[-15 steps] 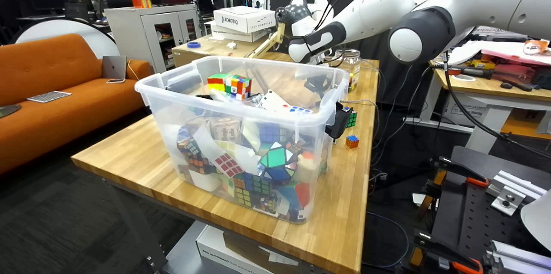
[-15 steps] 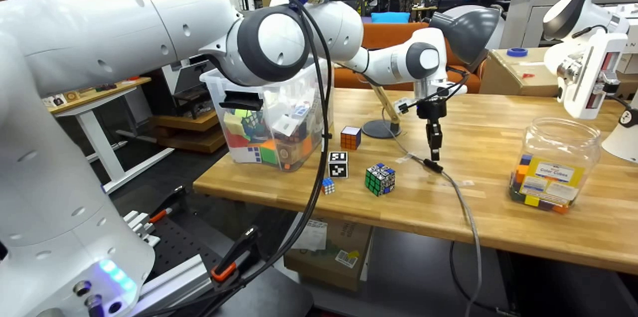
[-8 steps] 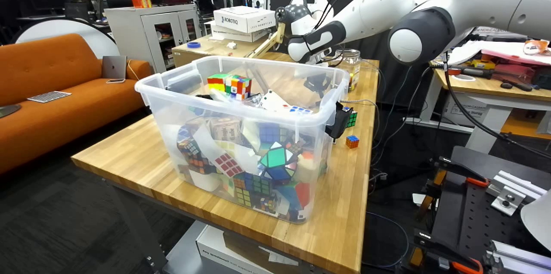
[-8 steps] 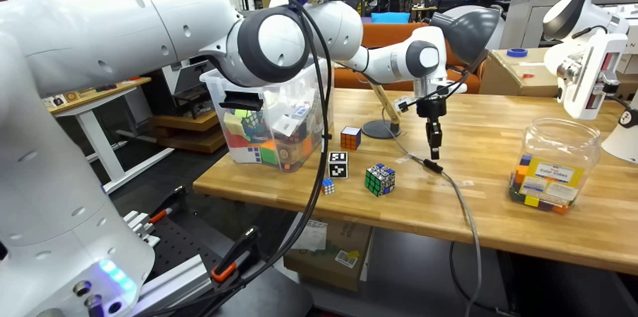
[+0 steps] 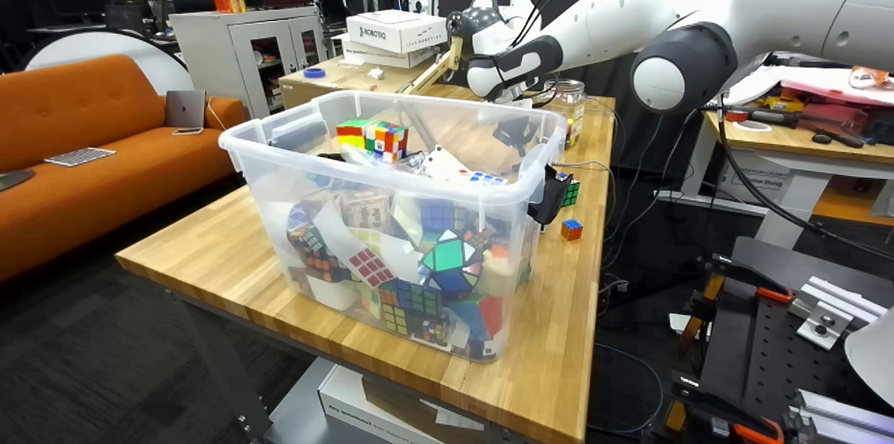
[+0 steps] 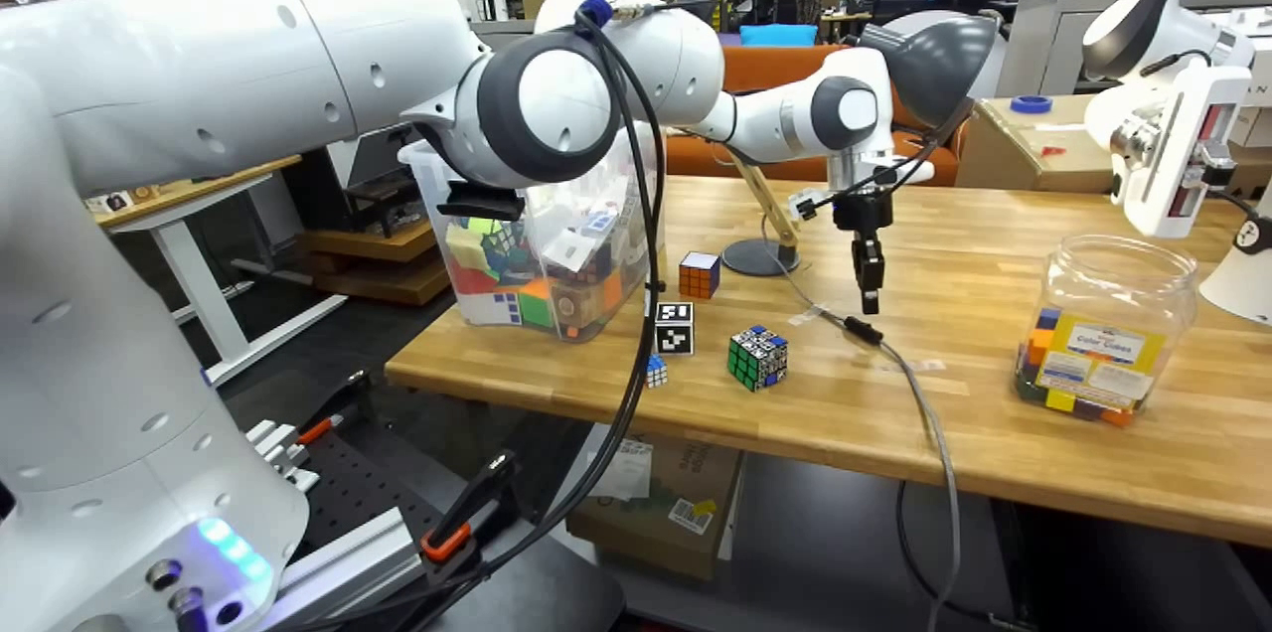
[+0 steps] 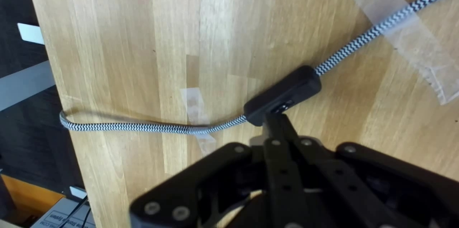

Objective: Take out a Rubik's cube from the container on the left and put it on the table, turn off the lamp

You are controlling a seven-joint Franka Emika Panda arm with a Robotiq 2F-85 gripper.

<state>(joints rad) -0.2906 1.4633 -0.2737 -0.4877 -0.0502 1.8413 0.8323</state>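
In an exterior view the tool (image 6: 871, 302) hangs pointing down over the surface (image 6: 994, 254), closed, its fingers pressed together, with its tip near a black switch (image 7: 287, 90) on a cord (image 7: 132, 127). In the wrist view the tip covers part of the switch, and whether they touch cannot be told; the cord leaves that view at the upper right and, at its other end, drops out of sight over the surface's edge. The tub (image 5: 391, 179) stands on the surface, its upper cubes (image 5: 388, 140) in plain sight but the rest clouded behind the plastic, through which the tool is only a dark blur. On the surface near the tub are a patterned cube (image 6: 758, 359), an orange-sided cube (image 6: 700, 279), a tagged cube (image 6: 674, 329) and a small cube (image 6: 657, 372), this last partly hidden by cables (image 6: 650, 304). The arm (image 6: 378, 66) covers part of the tub's top and the upper stem of the lamp (image 6: 934, 66); whether that is lit cannot be told. In an exterior view the tub's corner hides part of a jar (image 5: 569, 109).
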